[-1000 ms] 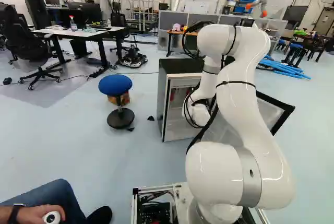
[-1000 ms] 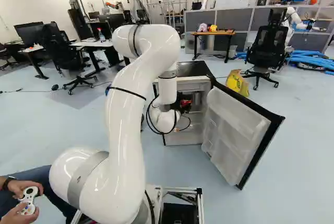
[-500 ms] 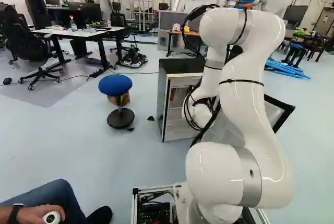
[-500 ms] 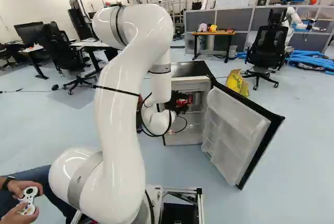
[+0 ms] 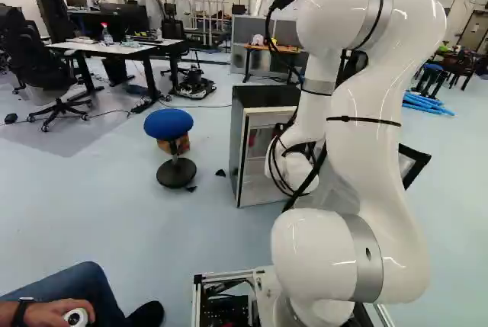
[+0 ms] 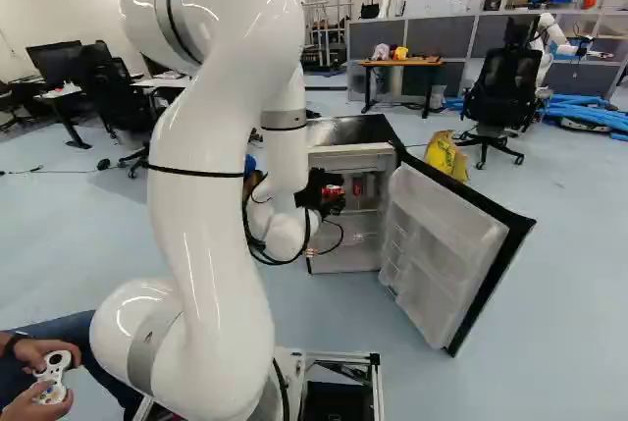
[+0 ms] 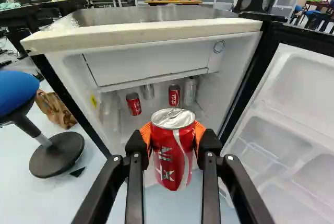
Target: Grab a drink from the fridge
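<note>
Claw (image 6: 332, 191) gripping red can (image 7: 171, 153) from both sides, can at open front of fridge (image 6: 351, 130). Other cans (image 7: 133, 104) inside, red and silver. Door (image 6: 442, 235) swung open at right of right base view, yellow bag (image 6: 445, 156) beyond it.

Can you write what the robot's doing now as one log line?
hand: shut on red can | can: in front of fridge | fridge door: open | more cans: inside fridge

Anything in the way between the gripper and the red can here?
Nothing visible: the gripper is shut on the red can, its orange pads against two sides of it, in front of the open fridge.
</note>
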Controlling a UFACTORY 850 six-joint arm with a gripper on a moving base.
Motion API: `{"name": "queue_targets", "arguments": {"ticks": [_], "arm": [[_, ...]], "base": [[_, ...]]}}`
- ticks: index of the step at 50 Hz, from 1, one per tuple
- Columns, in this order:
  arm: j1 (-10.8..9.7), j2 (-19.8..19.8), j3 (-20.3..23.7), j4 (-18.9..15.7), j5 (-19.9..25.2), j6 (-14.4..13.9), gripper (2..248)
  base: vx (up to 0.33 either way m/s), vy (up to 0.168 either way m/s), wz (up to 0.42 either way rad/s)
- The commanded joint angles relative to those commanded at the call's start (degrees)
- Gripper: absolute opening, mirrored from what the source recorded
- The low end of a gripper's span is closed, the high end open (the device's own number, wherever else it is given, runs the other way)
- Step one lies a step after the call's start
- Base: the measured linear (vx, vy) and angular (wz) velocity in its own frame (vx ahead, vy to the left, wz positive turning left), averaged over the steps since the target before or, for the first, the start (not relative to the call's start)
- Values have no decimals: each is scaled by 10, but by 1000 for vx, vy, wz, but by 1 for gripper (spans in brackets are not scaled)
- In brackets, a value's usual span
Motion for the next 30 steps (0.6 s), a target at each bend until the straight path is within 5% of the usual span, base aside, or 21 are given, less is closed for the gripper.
{"name": "queue_targets", "arguments": {"ticks": [30], "arm": [[10,73,41,0,0,0,100]], "base": [[0,0,0]]}}
